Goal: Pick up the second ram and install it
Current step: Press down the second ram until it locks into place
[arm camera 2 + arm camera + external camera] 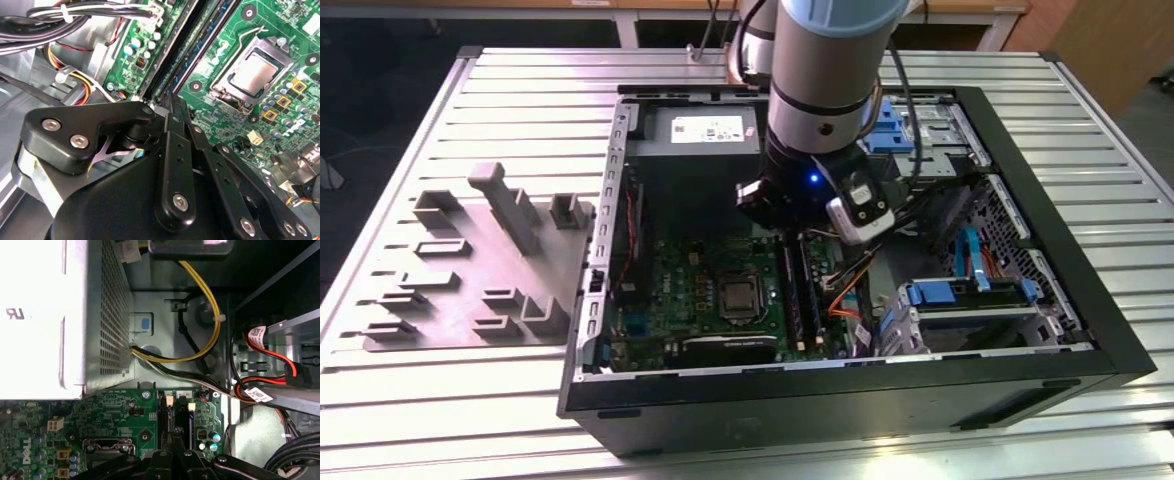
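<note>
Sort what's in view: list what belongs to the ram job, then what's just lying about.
Job in hand:
- gripper, low over the green motherboard
- second ram, the bluish stick in line with the gripper's tip

Lying about:
- grey holder blocks
- power-supply box
- processor socket
- blue drive bracket
- yellow cable

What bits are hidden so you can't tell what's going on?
- Exterior view: the arm covers one end of the memory slots.
- Second wrist view: the gripper blocks where the slots run beneath it.
- First wrist view: glare washes out the power-supply box.
</note>
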### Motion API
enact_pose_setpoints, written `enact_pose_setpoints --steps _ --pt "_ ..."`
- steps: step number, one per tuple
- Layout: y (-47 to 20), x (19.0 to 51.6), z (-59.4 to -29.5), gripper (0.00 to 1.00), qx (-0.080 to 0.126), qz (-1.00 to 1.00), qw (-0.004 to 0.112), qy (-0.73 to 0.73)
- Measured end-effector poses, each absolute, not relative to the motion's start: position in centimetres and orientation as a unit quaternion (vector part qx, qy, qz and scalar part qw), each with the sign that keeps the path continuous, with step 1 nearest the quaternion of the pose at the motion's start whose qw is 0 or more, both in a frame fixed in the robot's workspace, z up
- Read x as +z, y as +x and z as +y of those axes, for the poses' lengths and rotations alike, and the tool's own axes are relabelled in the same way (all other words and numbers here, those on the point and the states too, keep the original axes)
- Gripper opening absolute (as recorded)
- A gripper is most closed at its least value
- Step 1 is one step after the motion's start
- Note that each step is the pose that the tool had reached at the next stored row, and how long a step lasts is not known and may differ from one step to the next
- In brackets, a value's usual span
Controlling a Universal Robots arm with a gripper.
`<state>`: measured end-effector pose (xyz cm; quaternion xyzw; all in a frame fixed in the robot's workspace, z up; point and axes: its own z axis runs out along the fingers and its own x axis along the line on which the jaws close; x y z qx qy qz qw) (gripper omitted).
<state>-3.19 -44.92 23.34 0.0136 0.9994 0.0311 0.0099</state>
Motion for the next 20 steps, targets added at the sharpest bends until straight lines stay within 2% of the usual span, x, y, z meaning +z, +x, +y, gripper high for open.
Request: enact_pose_setpoints --steps 20 --pt "-3.3 22.1 -44.3 0.1 0.03 0.999 0.01 0.014"
